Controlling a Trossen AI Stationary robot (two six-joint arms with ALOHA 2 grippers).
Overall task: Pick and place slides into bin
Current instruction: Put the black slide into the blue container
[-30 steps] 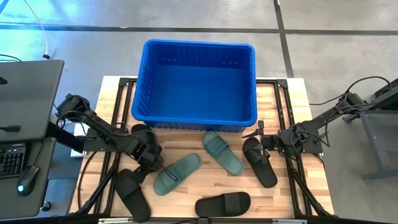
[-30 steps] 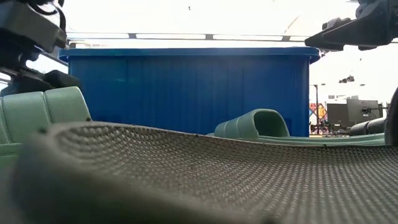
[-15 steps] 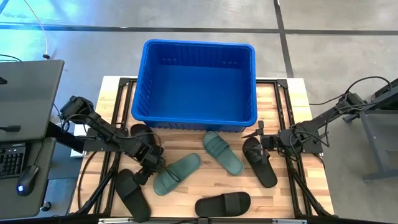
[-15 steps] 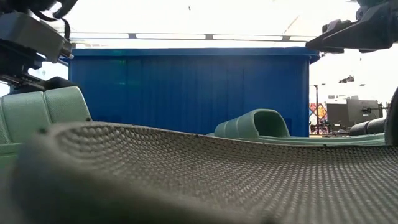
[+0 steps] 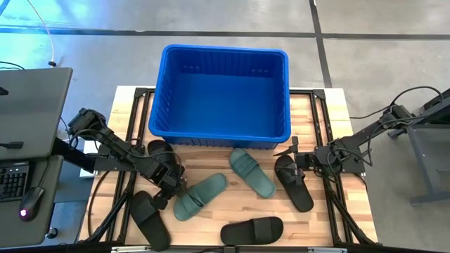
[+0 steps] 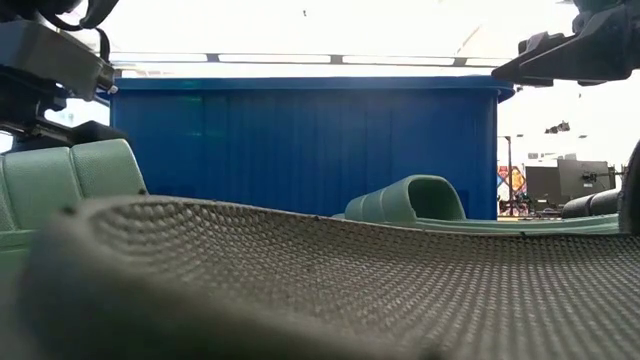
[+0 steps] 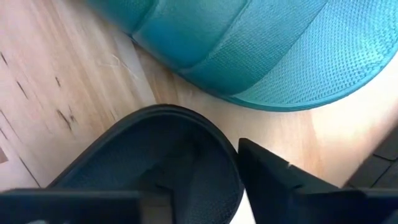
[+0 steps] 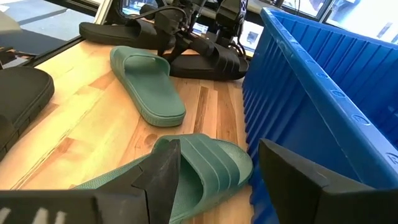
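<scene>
The blue bin (image 5: 219,95) stands at the table's far middle, with nothing in it. Several slides lie flat on their soles on the wood in front of it: two green ones (image 5: 200,197) (image 5: 252,171) and black ones (image 5: 150,219) (image 5: 158,150) (image 5: 294,183) (image 5: 252,230). My left gripper (image 5: 170,188) is low over the table between the near-left black slide and the left green slide. In the left wrist view a black slide's rounded end (image 7: 161,155) lies right by its finger (image 7: 273,177). My right gripper (image 8: 214,165) is open and empty by the bin's near wall. My left gripper is at the black slide's rounded end (image 7: 186,134), coming down at a slant. The slide's dark surface hides one finger, and I cannot tell whether the gripper touches it. The slide lies flat on the table.
The bin's near wall (image 8: 323,93) stands close beside my right gripper. The right green slide's ribbed strap (image 8: 202,168) lies just below it. In the low view a black slide's textured sole (image 6: 320,280) fills the foreground. Bare wood (image 5: 211,165) lies between the slides.
My left gripper has moved a little toward the table's near edge, toward the left green slide's end, and the far-left black slide shows more. My right arm has kept still. No slide has moved.
</scene>
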